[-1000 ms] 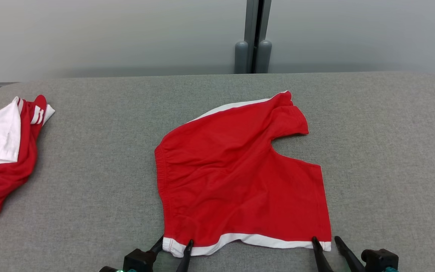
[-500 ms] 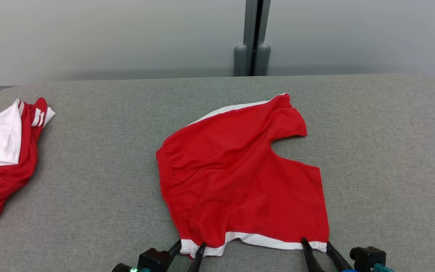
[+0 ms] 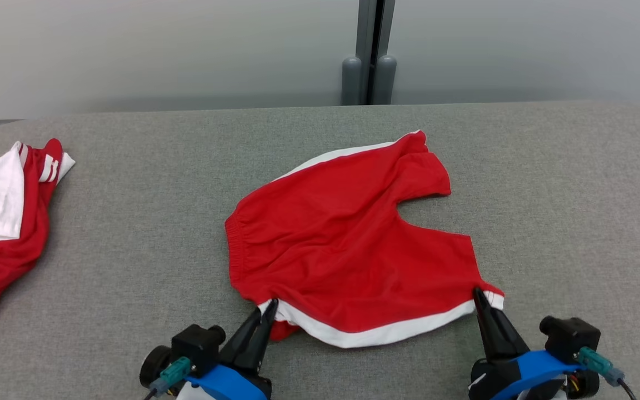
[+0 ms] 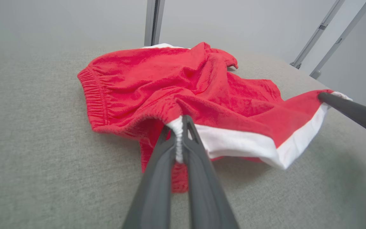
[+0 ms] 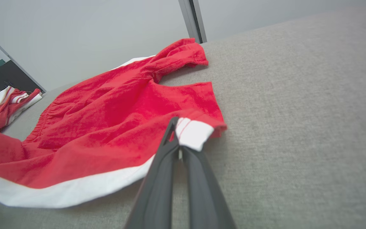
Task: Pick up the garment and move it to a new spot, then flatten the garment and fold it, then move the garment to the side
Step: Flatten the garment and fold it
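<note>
Red shorts [image 3: 342,244] lay spread across the middle of the grey table [image 3: 131,233], a little right of centre, with the gathered waistband [image 3: 235,244] at the left and the two legs pointing right. I had the left gripper [image 3: 269,305] at the near left corner, its fingers pinched tight on the white hem [image 3: 375,335] where it met the waistband. From the left wrist camera I could see a bunched bit of white cloth squeezed between the two fingers and a fold of red hanging below them. The right gripper [image 3: 476,293] was at the near right corner, its fingers likewise closed on the white-banded corner of the near leg. From the right wrist camera, a white tab of cloth stuck out just past the fingertips. Between the two grips the near edge was raised off the table, and the hem sagged in a shallow curve toward me. The far leg lay on the table, its end rumpled, with a white strip showing along its far edge. Well apart, at the left edge of the table, sat a heap of red and white clothing [image 3: 3,222]. Beyond the table were a pale wall [image 3: 159,50] and a grey post [image 3: 373,55].
</note>
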You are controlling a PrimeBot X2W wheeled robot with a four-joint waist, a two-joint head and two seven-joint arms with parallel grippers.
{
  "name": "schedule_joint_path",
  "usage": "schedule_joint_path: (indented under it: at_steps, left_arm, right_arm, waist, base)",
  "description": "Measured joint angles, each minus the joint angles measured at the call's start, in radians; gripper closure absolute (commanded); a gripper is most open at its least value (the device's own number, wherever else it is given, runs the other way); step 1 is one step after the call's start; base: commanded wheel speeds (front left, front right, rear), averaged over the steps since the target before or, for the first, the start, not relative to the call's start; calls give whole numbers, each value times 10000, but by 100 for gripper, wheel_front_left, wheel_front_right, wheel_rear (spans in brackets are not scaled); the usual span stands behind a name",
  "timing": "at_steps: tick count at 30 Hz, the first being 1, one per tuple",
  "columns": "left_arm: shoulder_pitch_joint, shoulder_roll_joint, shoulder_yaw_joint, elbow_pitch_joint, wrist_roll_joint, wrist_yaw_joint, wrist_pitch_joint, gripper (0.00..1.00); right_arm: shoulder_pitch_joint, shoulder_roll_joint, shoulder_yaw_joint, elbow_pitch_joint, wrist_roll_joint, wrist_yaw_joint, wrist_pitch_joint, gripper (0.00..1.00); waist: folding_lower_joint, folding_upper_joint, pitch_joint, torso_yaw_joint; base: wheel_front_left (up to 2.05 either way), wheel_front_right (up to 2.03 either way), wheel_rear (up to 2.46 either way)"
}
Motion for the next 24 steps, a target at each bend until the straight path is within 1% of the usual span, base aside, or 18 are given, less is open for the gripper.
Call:
schedule_joint_path:
  at_steps: [3,6,9,12,13,14,18,19,24]
  left_arm:
    - [-206,125,303,-552,-25,0,-2,100]
    - [-623,182,512,-965,-109,0,-2,100]
    - [-1427,303,558,-1095,-251,0,-2,100]
    - [-2686,497,541,-1064,-453,0,-2,100]
    - [-3188,560,500,-1001,-543,0,-2,100]
    - [-5519,788,136,-395,-1152,0,15,100]
    - [-8059,966,48,230,-1747,0,61,100]
    - [-9147,1034,-102,617,-1904,0,104,100]
    - [-11752,872,-499,1421,-2406,0,102,100]
  right_arm:
    - [-325,-6,-180,-522,-345,0,0,100]
    - [-937,-151,-203,-813,-451,0,-2,100]
    - [-1911,-385,-213,-851,-476,0,-2,100]
    - [-3285,-663,-75,-571,-474,0,-2,100]
    - [-3797,-763,-10,-403,-454,0,0,100]
    - [-6064,-1198,318,412,-326,0,90,100]
    - [-8410,-1319,424,1258,127,0,382,100]
    - [-9472,-1386,374,1689,370,0,497,100]
    - [-11869,-1467,286,2767,878,0,742,100]
  waist:
    - [1,0,100,-51]
    - [0,0,244,-108]
    - [1,0,474,-173]
    - [1,0,818,-259]
    - [2,1,948,-287]
    - [1,0,1535,-364]
    - [4,2,2225,-505]
    - [4,2,2534,-533]
    - [4,2,3185,-525]
  base:
    - [0,0,0]
    - [0,0,0]
    - [0,0,0]
    - [0,0,0]
    - [0,0,0]
    - [0,0,0]
    - [0,0,0]
    - [0,0,0]
    - [0,0,0]
